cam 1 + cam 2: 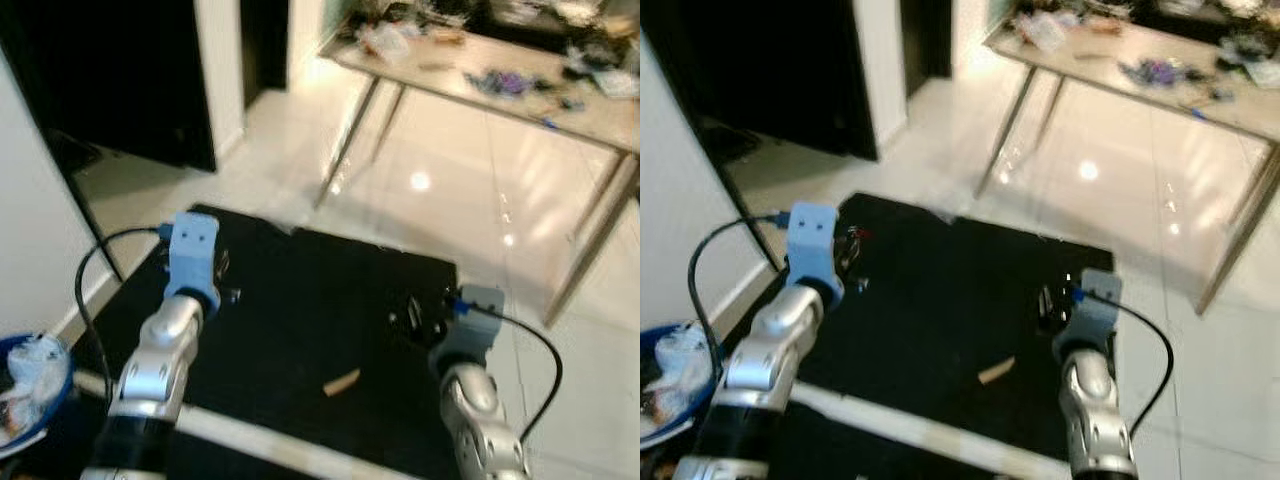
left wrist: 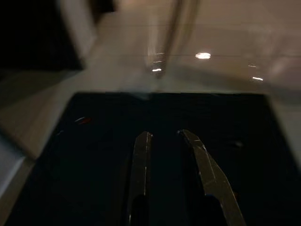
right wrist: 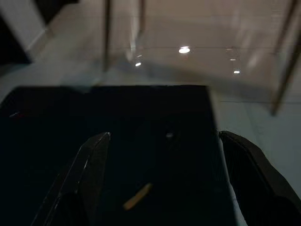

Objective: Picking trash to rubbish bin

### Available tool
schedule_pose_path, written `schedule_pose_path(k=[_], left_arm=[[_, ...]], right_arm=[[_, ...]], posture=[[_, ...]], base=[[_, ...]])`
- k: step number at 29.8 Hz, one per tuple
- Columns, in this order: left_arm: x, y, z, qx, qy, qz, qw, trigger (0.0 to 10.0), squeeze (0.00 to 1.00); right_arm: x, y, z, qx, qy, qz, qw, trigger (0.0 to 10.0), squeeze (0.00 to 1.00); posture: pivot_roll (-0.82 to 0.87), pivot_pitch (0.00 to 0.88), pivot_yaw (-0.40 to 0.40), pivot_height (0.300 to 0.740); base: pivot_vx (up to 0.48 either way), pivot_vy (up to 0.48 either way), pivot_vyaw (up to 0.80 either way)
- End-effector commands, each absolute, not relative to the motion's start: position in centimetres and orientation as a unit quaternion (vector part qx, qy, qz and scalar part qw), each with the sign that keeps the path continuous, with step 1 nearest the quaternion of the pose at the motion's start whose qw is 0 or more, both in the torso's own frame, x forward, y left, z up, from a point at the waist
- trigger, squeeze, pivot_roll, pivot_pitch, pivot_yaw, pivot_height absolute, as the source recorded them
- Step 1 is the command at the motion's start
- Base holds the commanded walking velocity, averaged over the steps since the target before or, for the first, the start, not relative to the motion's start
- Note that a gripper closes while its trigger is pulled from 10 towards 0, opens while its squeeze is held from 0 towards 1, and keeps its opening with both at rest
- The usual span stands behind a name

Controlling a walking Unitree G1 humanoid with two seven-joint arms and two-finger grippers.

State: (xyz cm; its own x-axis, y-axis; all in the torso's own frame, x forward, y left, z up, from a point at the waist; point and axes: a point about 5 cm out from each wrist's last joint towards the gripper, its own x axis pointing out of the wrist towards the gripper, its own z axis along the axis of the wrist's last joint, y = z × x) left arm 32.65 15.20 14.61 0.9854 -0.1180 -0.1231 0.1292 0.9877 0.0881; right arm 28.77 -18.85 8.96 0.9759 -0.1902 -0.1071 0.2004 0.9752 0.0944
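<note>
Trash [image 3: 137,196] to the left of spread right tool [image 3: 164,141] fingers

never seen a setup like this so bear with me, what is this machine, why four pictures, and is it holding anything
It is a robot with two silver arms. The two wider pictures come from cameras in its head, looking down over its arms. The two dark ones come from cameras on its wrists, each looking along that arm's two black fingers.

A black table top stands above the pale tiled floor, with a small tan scrap of trash on it. The right end effector is open beyond and to the right of that scrap and holds nothing. The left end effector has its fingers close together with a narrow gap, also holding nothing. A blue bin with crumpled trash sits at the robot's left, and a cluttered table stands beyond the black table top.
</note>
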Motion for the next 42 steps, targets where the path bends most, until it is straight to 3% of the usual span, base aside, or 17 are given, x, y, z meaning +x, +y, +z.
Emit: schedule_pose_path(k=[1, 11, 22, 42], left_arm=[[32.4, 15.2, 14.8, 0.033, 0.051, -0.059, 0.996, 10.0, 0.0], [32.1, 15.6, 13.5, 0.083, 0.078, -0.065, 0.991, 10.0, 0.0], [32.1, 14.7, 14.3, 0.05, 0.054, -0.097, 0.993, 10.0, 0.0], [32.2, 13.8, 14.9, 0.042, 0.04, -0.119, 0.991, 10.0, 0.0]], right_arm=[[28.5, -19.0, 8.8, 0.055, 0.053, -0.101, 0.992, 10.0, 0.0], [28.5, -19.1, 9.0, 0.052, 0.043, -0.086, 0.994, 10.0, 0.0], [29.4, -18.8, 9.9, 0.031, 0.025, -0.047, 0.998, 10.0, 0.0], [29.6, -18.1, 10.3, 0.038, 0.015, -0.033, 0.999, 10.0, 0.0]], posture=[[-0.06, 0.104, -0.013, 0.74], [-0.05, 0.091, -0.015, 0.74], [-0.06, 0.089, -0.02, 0.74], [-0.05, 0.096, -0.028, 0.74]], base=[[0.0, 0.0, -0.8], [0.0, 0.0, -0.8], [0.0, 0.0, 0.0], [0.329, 0.0, 0.0]])
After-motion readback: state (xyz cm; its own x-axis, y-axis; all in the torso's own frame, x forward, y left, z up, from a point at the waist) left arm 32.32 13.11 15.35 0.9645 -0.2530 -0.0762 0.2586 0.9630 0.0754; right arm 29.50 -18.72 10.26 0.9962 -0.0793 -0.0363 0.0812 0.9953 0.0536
